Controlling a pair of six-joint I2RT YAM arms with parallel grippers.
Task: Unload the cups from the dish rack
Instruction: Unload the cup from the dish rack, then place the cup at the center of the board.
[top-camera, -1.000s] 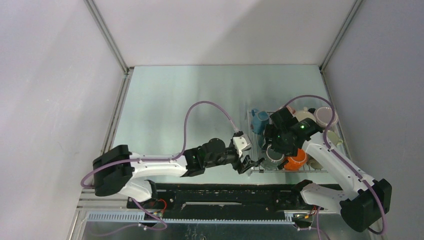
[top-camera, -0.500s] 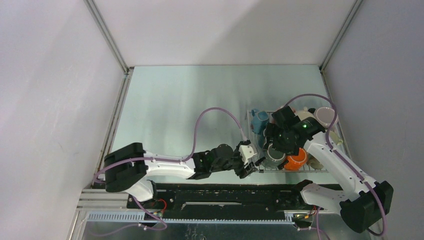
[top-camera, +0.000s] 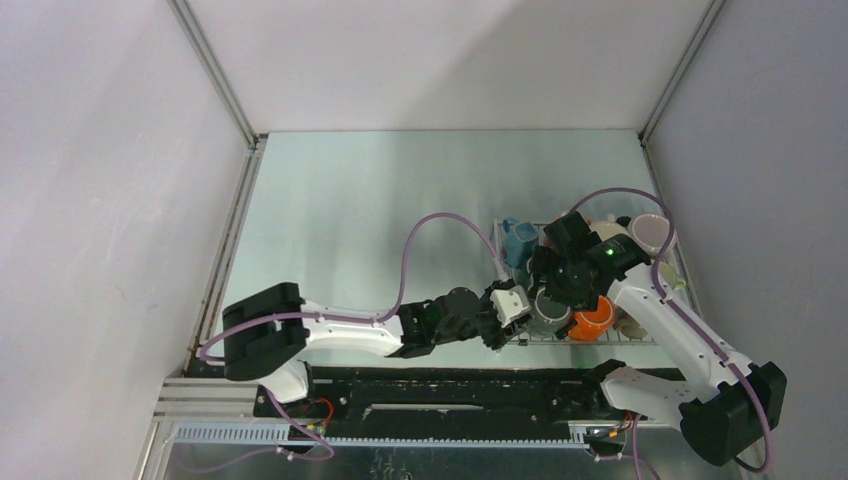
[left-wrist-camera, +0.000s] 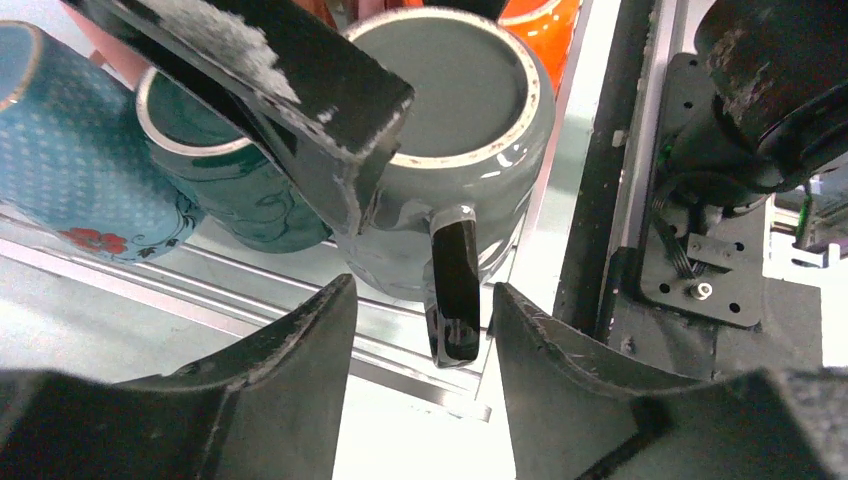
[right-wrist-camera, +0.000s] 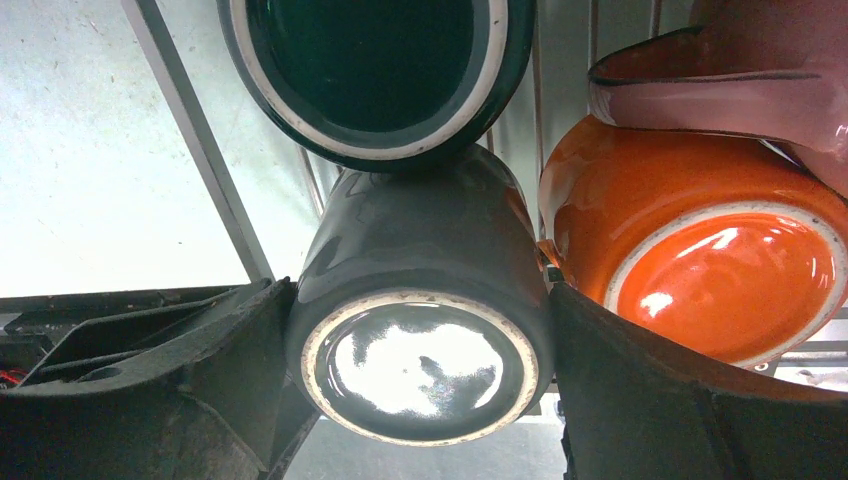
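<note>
The dish rack (top-camera: 498, 252) stands at the right with several mugs in it. A grey mug (right-wrist-camera: 425, 290) lies base toward the right wrist camera; my right gripper (right-wrist-camera: 420, 300) is shut on its body, one finger on each side. In the top view the right gripper (top-camera: 553, 296) is over this grey mug (top-camera: 547, 314). My left gripper (left-wrist-camera: 422, 292) is closing at the rack's front left corner. The mug's black handle (left-wrist-camera: 453, 290) stands between its fingers with a gap on each side. It shows in the top view too (top-camera: 512, 322).
A dark teal mug (right-wrist-camera: 370, 60), an orange mug (right-wrist-camera: 700, 230) and a pink mug (right-wrist-camera: 740, 70) crowd the grey one. A blue dotted mug (left-wrist-camera: 60, 150) lies at the rack's left. A lilac mug (top-camera: 652, 232) sits at the back right. The black base rail (top-camera: 450, 385) runs along the near edge.
My left arm has moved slightly right, its gripper now closing at the rack's front left corner, around the grey mug's handle. The right arm has hardly moved.
</note>
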